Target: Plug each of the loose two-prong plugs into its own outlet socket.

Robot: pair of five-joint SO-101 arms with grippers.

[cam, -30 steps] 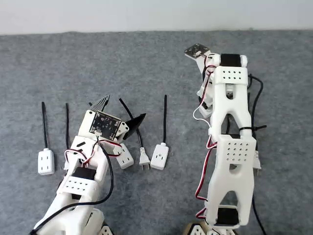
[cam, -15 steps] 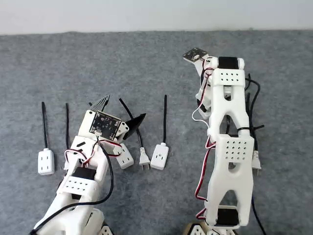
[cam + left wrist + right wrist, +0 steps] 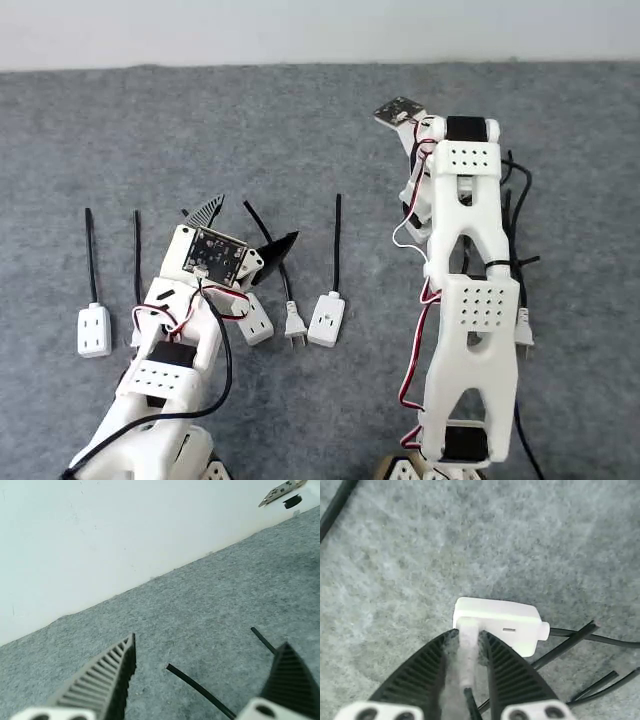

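- Left gripper [image 3: 256, 219]: jaws wide, empty, over table's [image 3: 330, 120] left half.
- Left half: 3 sockets counted, socket A [image 3: 94, 331], socket B [image 3: 257, 323], socket C [image 3: 326, 319]; 1 loose plug [image 3: 294, 325] between B & C, unplugged.
- Right gripper [image 3: 468, 633]: jaws narrow on held plug [image 3: 467, 655], butted vs. right socket [image 3: 497, 625], right half; seating unclear.
- Est.: ≥1 plug left.

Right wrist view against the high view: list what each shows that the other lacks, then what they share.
Right wrist view: the right pincer shut on a white plastic plug that meets a white plastic outlet block. High view: the left pincer, open, near a loose white two-prong plug and a white outlet socket. Both: grey felt tabletop, black cords.
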